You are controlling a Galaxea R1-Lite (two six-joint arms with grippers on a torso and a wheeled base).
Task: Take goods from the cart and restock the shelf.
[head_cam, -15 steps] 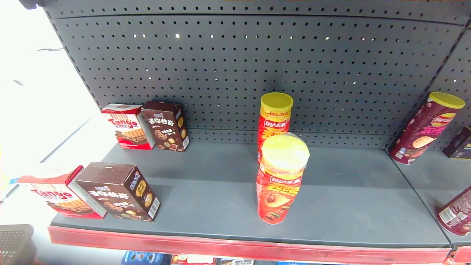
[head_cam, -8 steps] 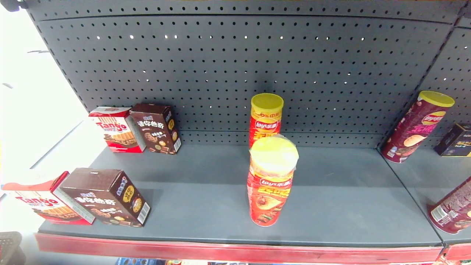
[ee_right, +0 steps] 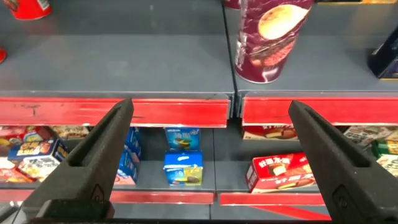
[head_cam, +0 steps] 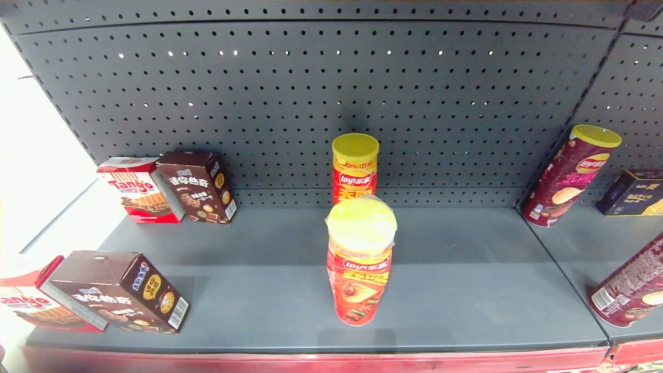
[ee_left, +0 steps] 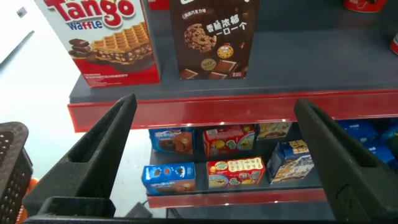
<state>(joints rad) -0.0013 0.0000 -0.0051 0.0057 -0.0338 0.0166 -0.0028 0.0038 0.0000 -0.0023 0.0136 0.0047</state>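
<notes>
Shelf [head_cam: 466, 280] has loads of room. Left gripper [ee_left: 214, 112] and right gripper [ee_right: 211, 112] both gape wide, holding nothing. I'd guess it's between items and fetching more stock comes next.

On the shelf [head_cam: 466, 290], a front red chip can [head_cam: 358, 274] stands near the edge, with a rear red chip can [head_cam: 355, 166] behind it by the pegboard back panel [head_cam: 311, 103]. To the left, a rear wafer box [head_cam: 137, 190] and a rear cookie box [head_cam: 199, 186] sit side by side, as do a front wafer box [head_cam: 31, 300] and a front cookie box [head_cam: 119, 290]. The right bay holds a maroon can [head_cam: 567, 176] and a dark box [head_cam: 632, 192]. Small packets [ee_left: 235, 174] line the tiers below.
</notes>
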